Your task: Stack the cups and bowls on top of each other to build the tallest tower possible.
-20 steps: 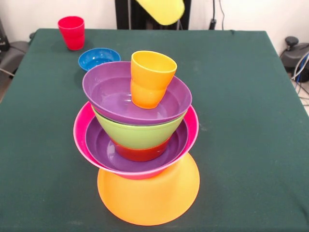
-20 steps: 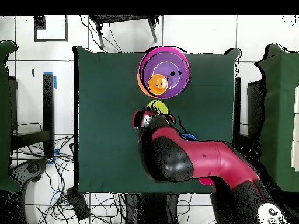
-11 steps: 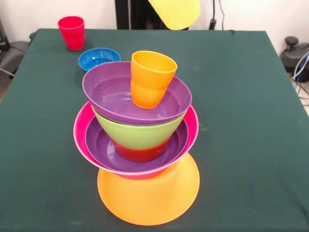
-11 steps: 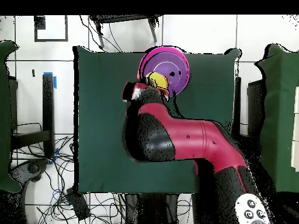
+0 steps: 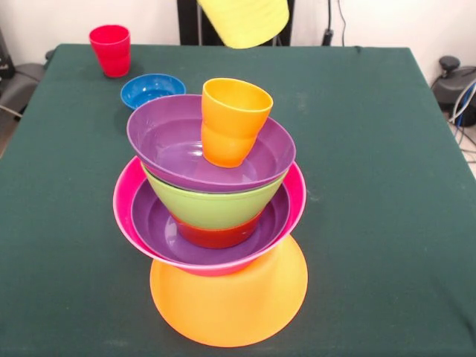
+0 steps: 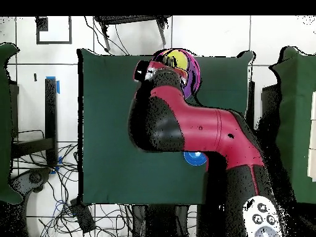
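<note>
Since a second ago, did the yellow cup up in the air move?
Yes. In the overhead view the yellow cup has travelled up the picture, from beside the tower to right above it.

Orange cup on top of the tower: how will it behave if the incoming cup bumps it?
The orange cup stands tilted in the top purple bowl, so it probably tips easily. It looks like thin plastic, likely light and quick to shift. The bowl's glossy, curved floor may let it slide. The yellow cup hangs above, at the picture's top edge.
</note>
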Robot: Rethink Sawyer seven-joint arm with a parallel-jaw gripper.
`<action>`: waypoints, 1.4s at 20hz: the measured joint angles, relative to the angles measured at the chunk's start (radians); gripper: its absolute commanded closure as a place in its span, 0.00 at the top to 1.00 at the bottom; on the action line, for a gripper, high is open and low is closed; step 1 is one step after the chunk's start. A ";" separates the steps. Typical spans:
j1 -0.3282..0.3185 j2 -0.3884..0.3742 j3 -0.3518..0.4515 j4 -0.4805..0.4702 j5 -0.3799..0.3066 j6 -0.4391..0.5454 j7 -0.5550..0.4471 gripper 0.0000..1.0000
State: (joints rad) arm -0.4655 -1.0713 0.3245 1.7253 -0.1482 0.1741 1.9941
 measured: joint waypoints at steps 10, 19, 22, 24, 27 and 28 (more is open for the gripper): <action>0.067 0.090 -0.113 -0.096 0.025 -0.062 0.000 0.00; 0.113 0.137 -0.185 -0.119 0.061 -0.073 0.000 0.00; 0.121 0.138 -0.202 -0.120 0.070 -0.073 0.000 0.00; 0.126 0.138 -0.211 -0.121 0.074 -0.073 0.000 0.00; 0.134 0.137 -0.229 -0.122 0.081 -0.073 0.000 0.00; 0.136 0.137 -0.232 -0.122 0.081 -0.073 0.000 0.00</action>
State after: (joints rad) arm -0.3297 -0.9343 0.0923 1.6032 -0.0667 0.1012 1.9941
